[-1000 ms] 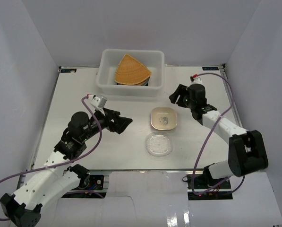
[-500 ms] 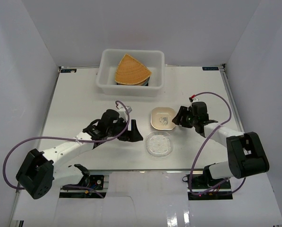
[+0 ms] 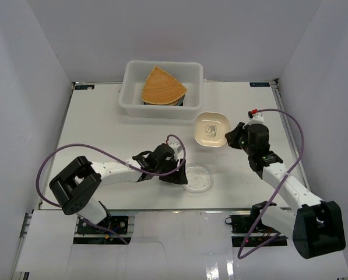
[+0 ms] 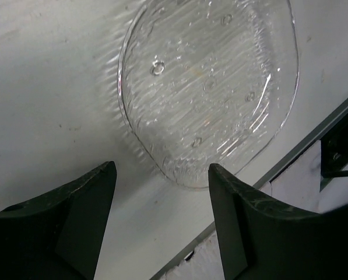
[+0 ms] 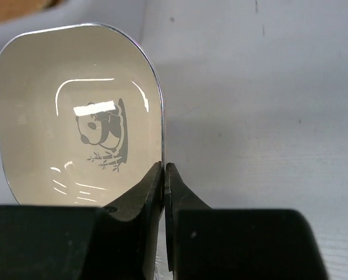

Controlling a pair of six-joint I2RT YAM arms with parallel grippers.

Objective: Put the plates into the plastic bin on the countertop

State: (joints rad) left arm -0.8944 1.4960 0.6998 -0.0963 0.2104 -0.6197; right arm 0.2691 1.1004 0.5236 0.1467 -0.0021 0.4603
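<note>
From above: stacked in the plastic bin (image 3: 157, 111) at the far side of the countertop (image 3: 104, 131), with the tan fan-shaped plate (image 3: 162, 86) on top and darker dishes peeking out beneath; hard to count those, possibly several. Only two to go by the look of it. Clamped in the right gripper (image 3: 232, 137) by its right rim, the cream squarish bowl (image 3: 210, 129), just short of the bin's near right corner. Lying flat near the front edge, the clear glass plate (image 3: 197, 178), with the left gripper (image 3: 177, 174) down low just beside it. Boxed in on three sides by plain white walls (image 3: 34, 70). Over to the left wrist: jaws spread wide, nothing grasped, the glass plate's near rim just ahead of the gap, bare white top under it, metal rail (image 4: 313, 137) close on the right. Over to the right wrist: pinched hard on the bowl's thin edge, panda picture showing inside, white top beyond. Judged close to finished, bar these two.
</note>
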